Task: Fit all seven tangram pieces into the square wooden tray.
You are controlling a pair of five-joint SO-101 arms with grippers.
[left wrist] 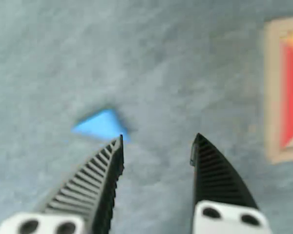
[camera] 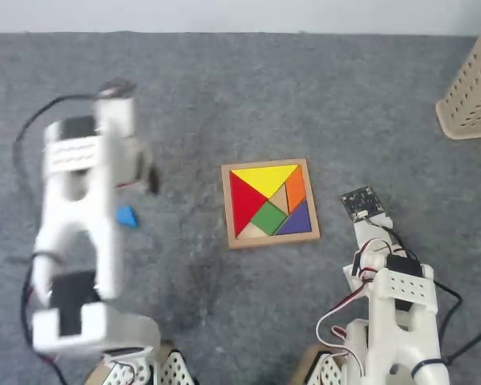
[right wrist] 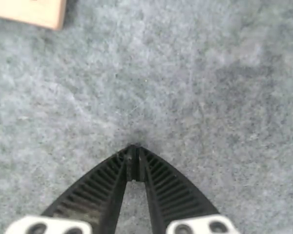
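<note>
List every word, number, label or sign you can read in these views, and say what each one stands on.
No readable text in any view.
Tray and the pieces in it: plain colours, no print.
Blue triangle on the carpet: no marking.
Circuit board right of the tray: any marks are too small to read.
Basket: nothing written on it.
</note>
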